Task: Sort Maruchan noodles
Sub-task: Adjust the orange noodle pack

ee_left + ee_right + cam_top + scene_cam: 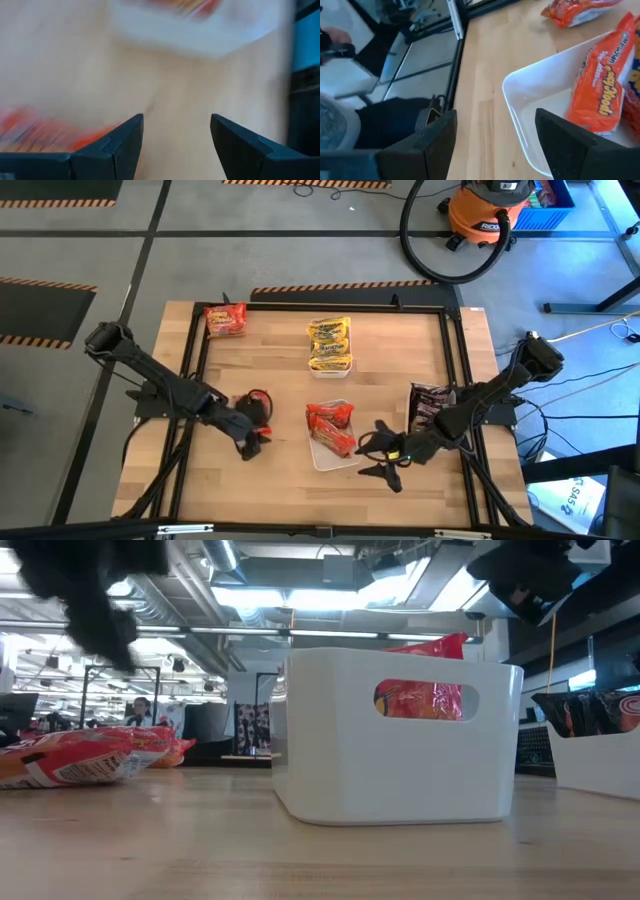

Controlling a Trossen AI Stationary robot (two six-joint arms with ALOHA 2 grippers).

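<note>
We take the white tray [322,455] of red packets [331,425] at the table's near middle as our landmark. Just right of it our right gripper [380,451] hangs low over the wood, its arm reaching in from the table's right edge; the fingers [427,145] stand apart with nothing between them, and its wrist view shows the tray's rim [512,112] and an orange-red packet [601,90] lying inside, just ahead of the fingertips.

Left of the tray our left gripper [252,442] points toward it, the arm stretched in from the left edge — its fingers [122,145] are spread and empty too. A loose red packet [256,404] lies beside that gripper, on the side away from us.

Right of the tray, near the right arm, a second white tray [600,765] holds dark maroon packets [430,404].

Farther back, beyond our landmark, yellow packets [330,343] sit stacked — and at the far left corner lies one more red packet [225,319].
</note>
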